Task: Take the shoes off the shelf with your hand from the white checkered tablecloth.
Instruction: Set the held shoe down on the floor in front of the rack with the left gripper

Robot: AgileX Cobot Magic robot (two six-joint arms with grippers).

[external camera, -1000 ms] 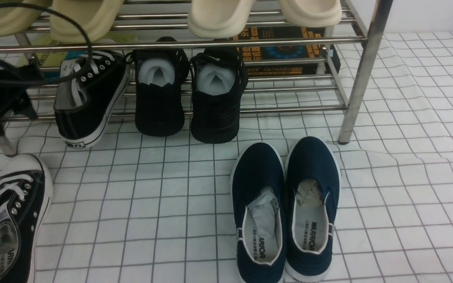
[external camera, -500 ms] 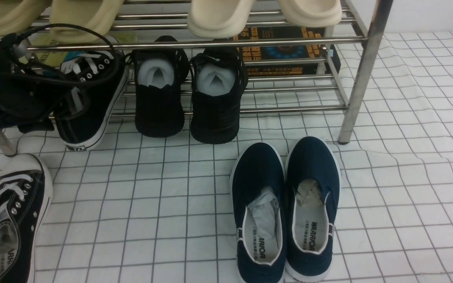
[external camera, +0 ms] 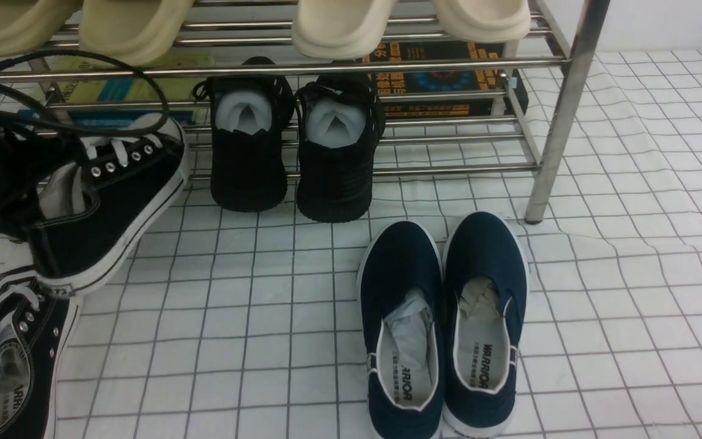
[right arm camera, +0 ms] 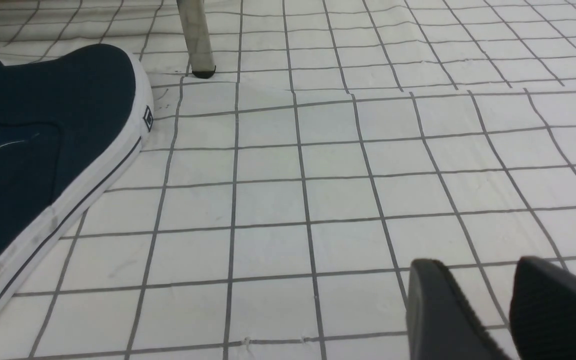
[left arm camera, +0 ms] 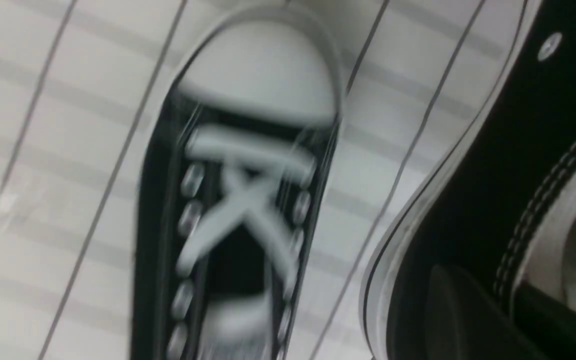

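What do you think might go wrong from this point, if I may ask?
The lifted sneaker hangs over its mate, so lowering it here could land it on top. Held by its side near the opening, it might swing or slip. The looping cable could snag on the rack.

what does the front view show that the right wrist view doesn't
Only the front view: the black canvas sneaker held by the left hand, its mate on the cloth, the black knit shoes, the pale clogs and the boxed item behind the rack's bars.

Only the right wrist view: the two dark fingertips of the right hand.

Both: a navy slip-on, a leg of the steel rack and the checkered tablecloth.
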